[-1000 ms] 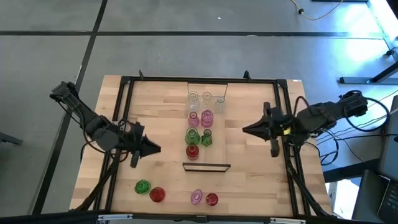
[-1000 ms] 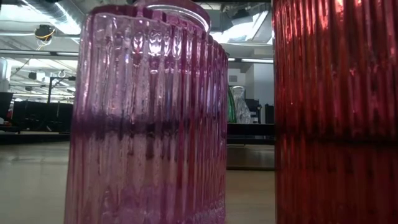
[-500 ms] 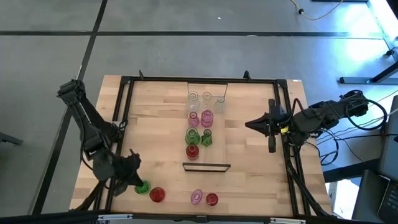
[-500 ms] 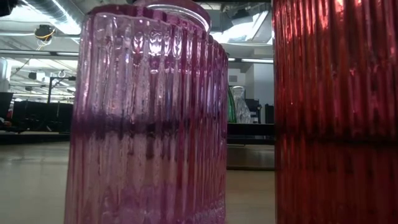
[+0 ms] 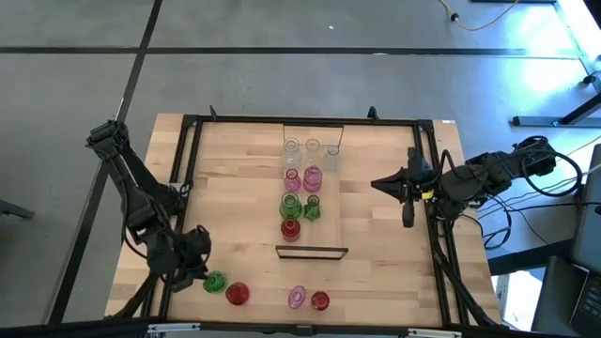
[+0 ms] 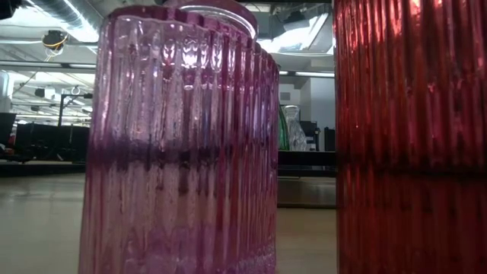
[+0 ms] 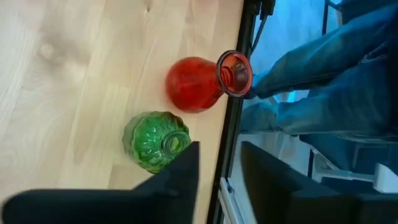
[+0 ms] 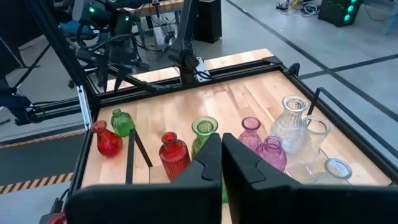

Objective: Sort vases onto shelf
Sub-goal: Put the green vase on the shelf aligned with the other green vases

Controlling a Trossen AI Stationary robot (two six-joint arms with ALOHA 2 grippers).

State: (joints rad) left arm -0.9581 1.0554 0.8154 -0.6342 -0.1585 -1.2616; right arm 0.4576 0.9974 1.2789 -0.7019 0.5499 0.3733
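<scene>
Several vases stand in two rows on the shelf (image 5: pixel 326 237): clear ones (image 5: pixel 312 146) at its far end, then pink (image 5: pixel 313 177), green (image 5: pixel 291 205) and one red (image 5: pixel 290 229). On the table near the front edge stand a green vase (image 5: pixel 215 281), a red vase (image 5: pixel 237 293), a pink vase (image 5: pixel 297 298) and another red vase (image 5: pixel 320 300). My left gripper (image 5: pixel 199 268) hangs open and tipped down just left of the green vase (image 7: pixel 155 140); nothing is between its fingers. My right gripper (image 5: pixel 377 184) is shut and hovers right of the shelf.
A black metal frame (image 5: pixel 184 160) runs around the tabletop; in the left wrist view its rail (image 7: pixel 233 130) lies right beside the green and red vases. The low view is filled by the pink vase (image 6: pixel 179 144) and a red vase (image 6: pixel 411 137). A person's legs (image 7: pixel 323 81) show beyond the table edge.
My left gripper has swung from the middle left of the table toward the near left corner, sinking and tipping downward until it stands beside the green vase. My right gripper's tip has turned a little toward the far edge. No vase has moved.
</scene>
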